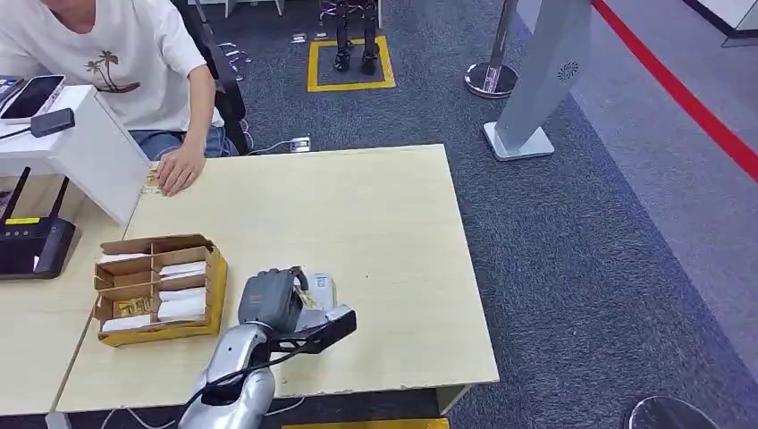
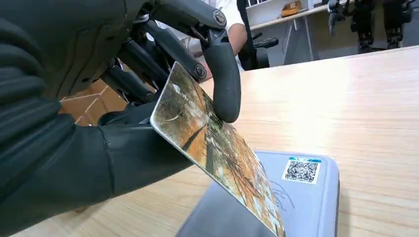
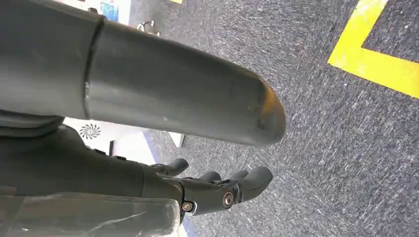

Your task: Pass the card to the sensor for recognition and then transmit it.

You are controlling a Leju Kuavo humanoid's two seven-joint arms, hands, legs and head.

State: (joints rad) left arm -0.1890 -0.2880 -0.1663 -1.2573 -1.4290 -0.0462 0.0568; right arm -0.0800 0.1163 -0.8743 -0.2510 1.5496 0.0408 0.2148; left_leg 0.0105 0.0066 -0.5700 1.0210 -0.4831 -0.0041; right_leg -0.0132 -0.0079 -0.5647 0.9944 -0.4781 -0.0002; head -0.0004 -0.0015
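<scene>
- Card point(image 2: 212, 143) was pinched in the left hand point(image 1: 282, 308) between thumb and a dark finger, tilted, its low edge just over the sensor point(image 2: 306, 197).
- Sensor (grey flat pad with a QR sticker) lay on the wooden table point(image 1: 393, 241), near edge, just right of the cardboard tray point(image 1: 159, 288).
- Tray had compartments holding white cards.
- Right hand point(image 3: 217, 190) hung over grey carpet, fingers open, nothing in it.
- Person in a white shirt sat at the far left corner, one hand point(image 1: 179, 168) flat on the table.
- Black router point(image 1: 34, 241) stood on the left desk.
</scene>
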